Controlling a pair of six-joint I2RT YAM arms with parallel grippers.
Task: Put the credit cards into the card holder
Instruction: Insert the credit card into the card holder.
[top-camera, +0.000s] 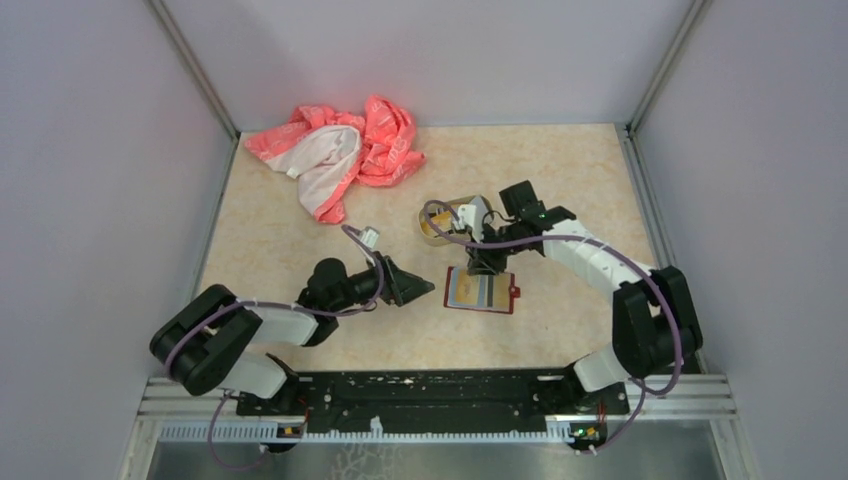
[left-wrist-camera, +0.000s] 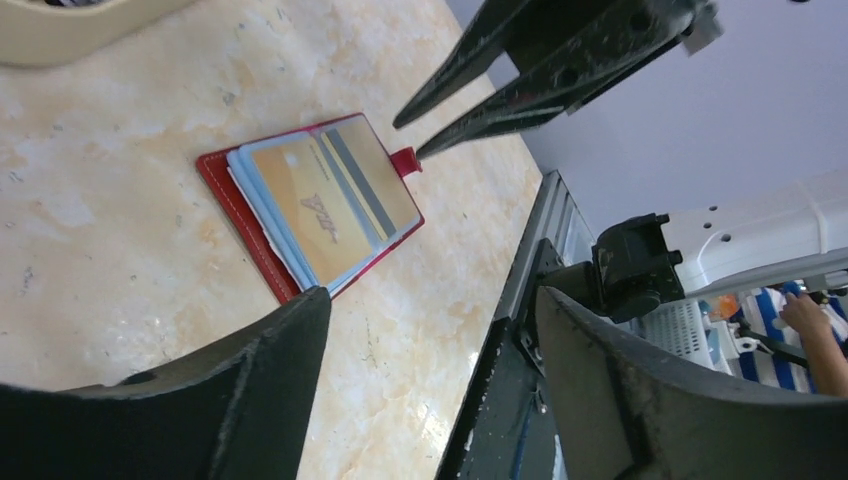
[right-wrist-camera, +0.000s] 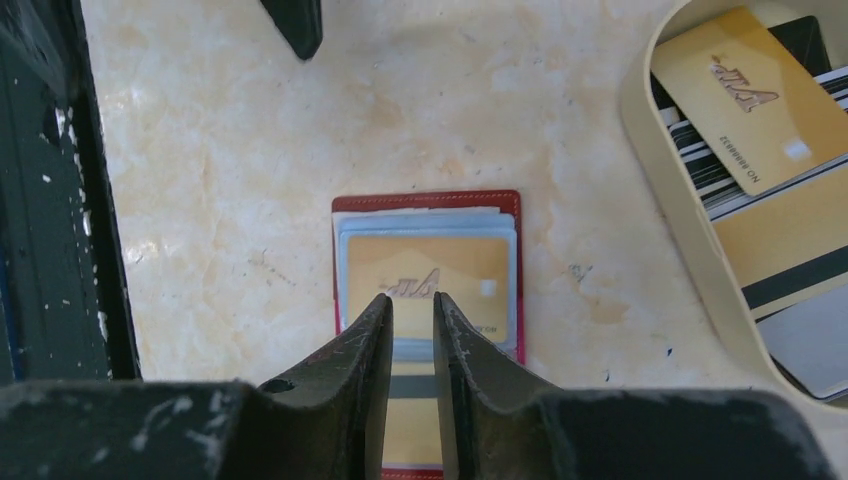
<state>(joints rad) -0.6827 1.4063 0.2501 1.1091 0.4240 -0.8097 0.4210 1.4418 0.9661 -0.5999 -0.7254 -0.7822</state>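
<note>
My right claw (right-wrist-camera: 410, 298) poised over the open card holder (right-wrist-camera: 425, 198)
The holder lies flat directly under my right fingertips, its long axis in line with them and a gold card (right-wrist-camera: 430, 262) on top; those jaws stand a slit apart, gripping nothing. My left claw (left-wrist-camera: 430, 300) gapes wide and empty, just off the holder's side. More cards (right-wrist-camera: 745, 95) wait in the tan tray (right-wrist-camera: 640, 130) nearby, bare table between

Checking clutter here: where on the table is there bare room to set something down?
Bare: the far right corner of the table, between tan tray and right wall; the near strip between card holder and base rail. Crowded: the middle, where tray, card holder, left tool and right tool meet; pink cloth fills the far left.
</note>
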